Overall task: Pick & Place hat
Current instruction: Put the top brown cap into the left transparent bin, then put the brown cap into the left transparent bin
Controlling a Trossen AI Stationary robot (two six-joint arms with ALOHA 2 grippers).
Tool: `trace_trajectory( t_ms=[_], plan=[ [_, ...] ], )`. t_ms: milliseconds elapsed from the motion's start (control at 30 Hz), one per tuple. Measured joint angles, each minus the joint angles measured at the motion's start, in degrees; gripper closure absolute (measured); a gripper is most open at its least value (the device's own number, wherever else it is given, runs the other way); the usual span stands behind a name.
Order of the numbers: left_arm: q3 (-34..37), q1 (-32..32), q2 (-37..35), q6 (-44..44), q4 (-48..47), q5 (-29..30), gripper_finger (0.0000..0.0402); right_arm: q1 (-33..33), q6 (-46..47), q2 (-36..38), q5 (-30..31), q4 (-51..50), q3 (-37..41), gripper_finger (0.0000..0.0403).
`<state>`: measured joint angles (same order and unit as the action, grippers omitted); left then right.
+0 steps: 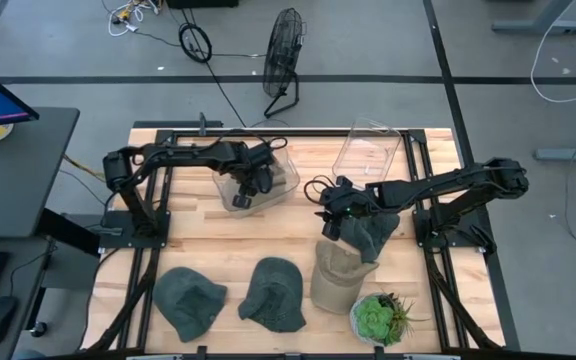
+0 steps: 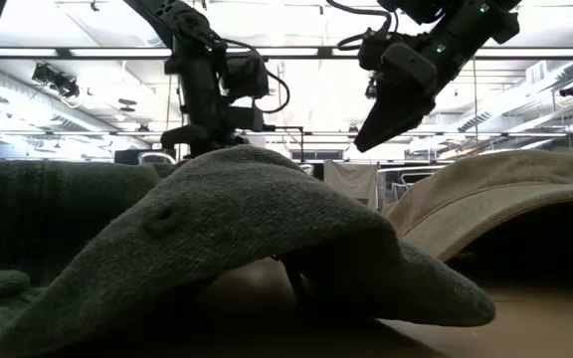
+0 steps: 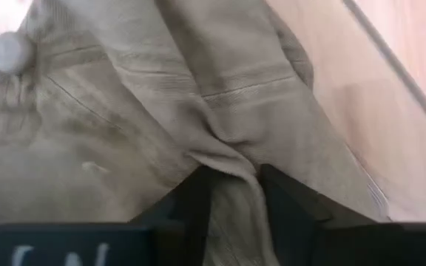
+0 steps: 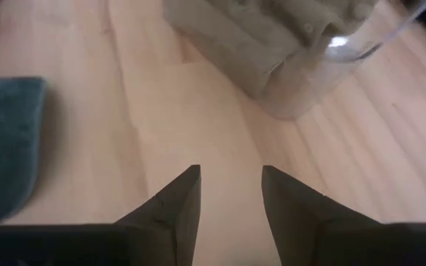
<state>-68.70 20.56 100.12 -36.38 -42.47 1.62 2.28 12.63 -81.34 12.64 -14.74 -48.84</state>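
A tan hat (image 1: 251,186) lies inside a clear tub (image 1: 286,178) standing upright at the table's far left. My left gripper (image 3: 231,176) is in that tub, partly open at the tan cloth (image 3: 124,133). My right gripper (image 4: 231,174) hangs open over bare wood at mid table (image 1: 330,222), touching nothing. It faces the tub (image 4: 324,66). Beside it, a dark grey-green hat (image 1: 376,233) rests partly on a second tan hat (image 1: 336,278). Two more green hats (image 1: 188,300) (image 1: 273,293) lie flat at the near edge. My left gripper has a raised fold (image 3: 234,164) of the tan hat's cloth between its two parted fingers (image 3: 194,193), near a stitched seam. The hat lies spread under the fingers inside the tub. How many layers the fold holds cannot be told.
A second clear tub (image 1: 370,150) lies at the far right. A potted succulent (image 1: 378,318) stands at the near right edge, by the second tan hat. Bare wood (image 1: 268,235) lies open mid table. In the low view a green hat (image 2: 227,229) fills the foreground.
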Motion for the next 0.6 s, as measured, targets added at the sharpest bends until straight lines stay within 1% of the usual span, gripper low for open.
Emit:
trace_trajectory(
  t_ms=[67,167,300,367,467,600],
  plan=[
    [-0.91,-0.64,-1.1,0.91,-2.39,1.17,0.0261,0.0,0.12,-0.04,-2.93,-3.1,-1.5,0.0254],
    [-3.91,-2.03,-3.08,0.82,-5.59,2.15,0.0249,0.38,0.38,-0.04,-6.09,-9.76,-5.9,0.0254],
    [-8.08,-3.45,-5.85,1.68,-10.05,3.37,0.0244,1.89,0.76,-0.03,-9.38,-20.26,-11.9,0.0254],
    [-9.33,-3.74,-7.46,2.7,-10.26,3.51,0.0244,2.78,3.83,0.0,-13.22,-23.31,-13.69,0.0254],
    [-10.06,-3.74,-9.72,2.76,-9.73,3.55,0.0249,4.49,9.98,0.0,-19.39,-24.41,-13.81,0.0254],
    [-10.06,-3.74,-10.65,4.58,-7.24,3.52,0.0257,7.96,17.1,-1.04,-20.84,-24.27,-11.16,0.0254]
  ],
)
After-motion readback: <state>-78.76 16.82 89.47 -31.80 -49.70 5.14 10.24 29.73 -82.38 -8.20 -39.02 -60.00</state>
